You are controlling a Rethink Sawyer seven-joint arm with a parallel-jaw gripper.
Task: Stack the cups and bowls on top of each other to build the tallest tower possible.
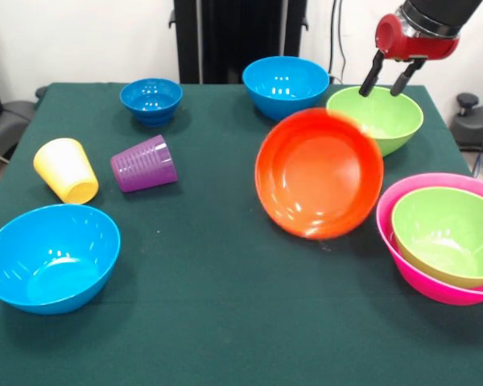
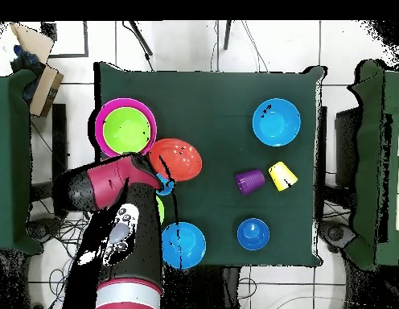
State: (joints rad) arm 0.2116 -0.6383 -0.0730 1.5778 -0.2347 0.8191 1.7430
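My gripper (image 1: pixel 379 92) hangs open and empty just above the far rim of a lime green bowl (image 1: pixel 382 121) at the far right. An orange bowl (image 1: pixel 318 173) stands tilted on its edge in front of that bowl, its opening facing the camera. A second lime green bowl (image 1: pixel 447 233) sits inside the large pink bowl (image 1: pixel 423 183). Light blue bowls stand at the near left (image 1: pixel 50 256) and the far middle (image 1: pixel 286 84). A small dark blue bowl (image 1: pixel 150 100) is at the far left. The yellow cup (image 1: pixel 66 169) and purple cup (image 1: pixel 143 163) lie on their sides. The light blue cup is hidden.
Everything rests on a dark green table (image 1: pixel 225 305). In the overhead view my arm (image 2: pixel 126 241) covers the green bowl and part of a light blue bowl (image 2: pixel 187 248); the orange bowl (image 2: pixel 178 157) lies beside the pink bowl (image 2: pixel 100 121).
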